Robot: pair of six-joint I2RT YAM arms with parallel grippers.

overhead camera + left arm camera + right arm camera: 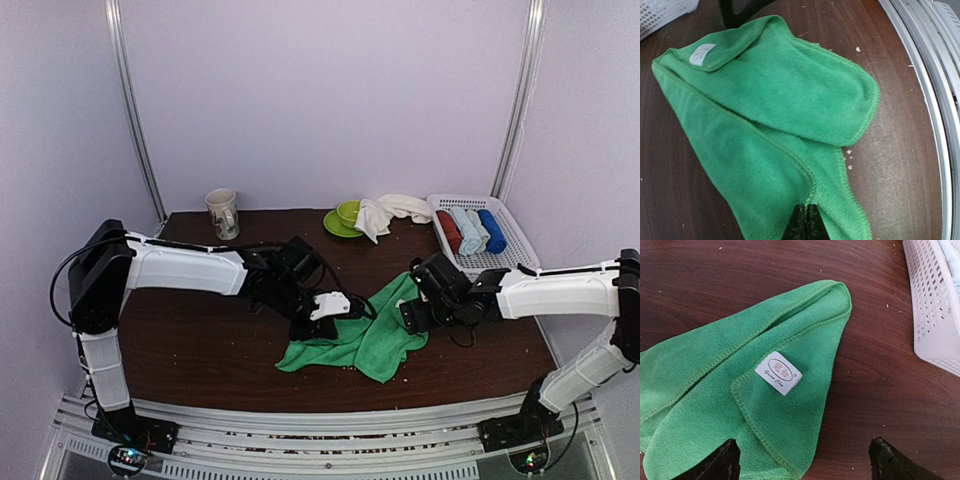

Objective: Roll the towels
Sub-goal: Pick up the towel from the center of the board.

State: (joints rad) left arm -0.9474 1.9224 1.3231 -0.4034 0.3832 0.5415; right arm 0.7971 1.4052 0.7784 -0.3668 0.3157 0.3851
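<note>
Green towel (365, 335) lies mid-table (200, 330), near the front edge, between my two arms. It is rumpled and loosely folded over itself, not rolled. One corner points toward the far right.

Left gripper (806, 222): jaws fully closed. In the wrist view the tips sit together on the towel's near hem, and the cloth puckers into them, so I read it as a pinch on the green towel. The rest of the towel spreads away from the tips in two overlapping flaps.

Right gripper (802, 462): jaws wide apart, holding nothing. One finger (722, 462) is over the towel's corner, the other is over bare wood. I cannot tell whether either one touches down. The white label (778, 373) lies face up on the folded-back corner just ahead of the jaws.

White towel (392, 210) is at the far edge, bunched and unrolled. It touches a green cup (348, 212) that stands on a saucer (334, 227).

Basket (522, 252) is far right, just beside the white towel. It holds four rolls side by side: red (449, 231), two pale blue (467, 230) and dark blue (491, 230).

Mug (222, 213) stands upright at the far left, well apart from both towels.
</note>
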